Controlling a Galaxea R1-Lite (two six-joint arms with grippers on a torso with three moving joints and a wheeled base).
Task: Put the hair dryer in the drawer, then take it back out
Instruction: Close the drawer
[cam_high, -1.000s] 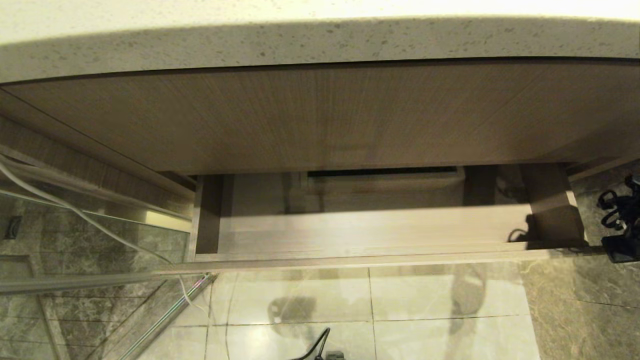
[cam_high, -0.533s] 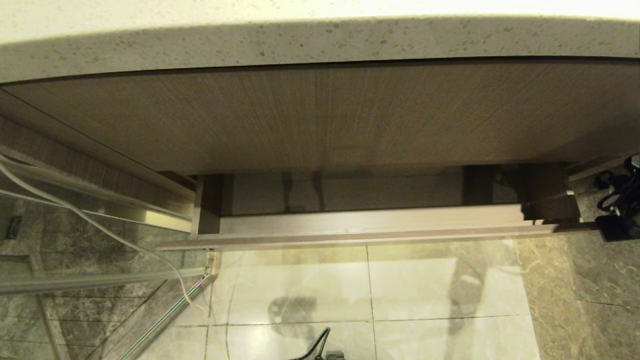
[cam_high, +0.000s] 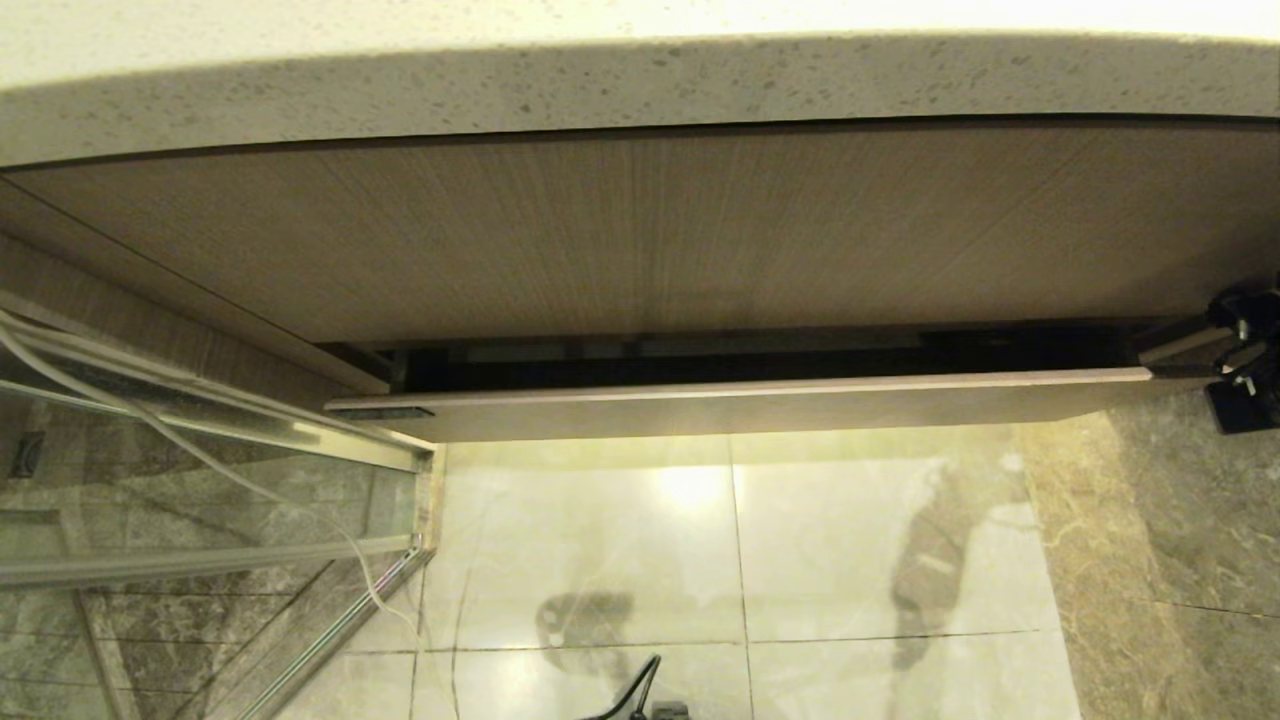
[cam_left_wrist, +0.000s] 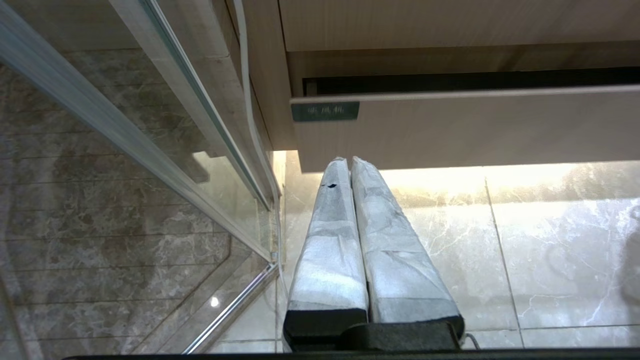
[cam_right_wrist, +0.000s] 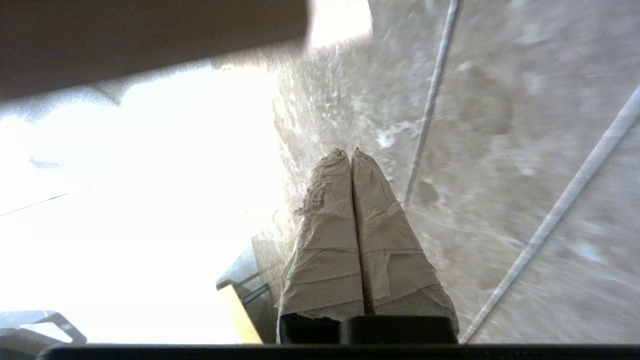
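The light-brown wood-grain drawer under the counter is pushed almost fully in, with only a thin dark gap above its narrow front. The left wrist view shows the drawer with a small green label at its corner. The hair dryer is hidden. My right arm is at the drawer's right end. My right gripper is shut and empty over the marble floor. My left gripper is shut and empty, low in front of the drawer's left corner.
A speckled stone countertop overhangs a taller wood-grain panel. At the left stand a glass partition with metal rails and a white cable. Glossy tiled floor lies below, with a black cable at the near edge.
The drawer has slid inward from well open to nearly closed, hiding its inside. My right arm has moved toward the cabinet along with the drawer's right end.
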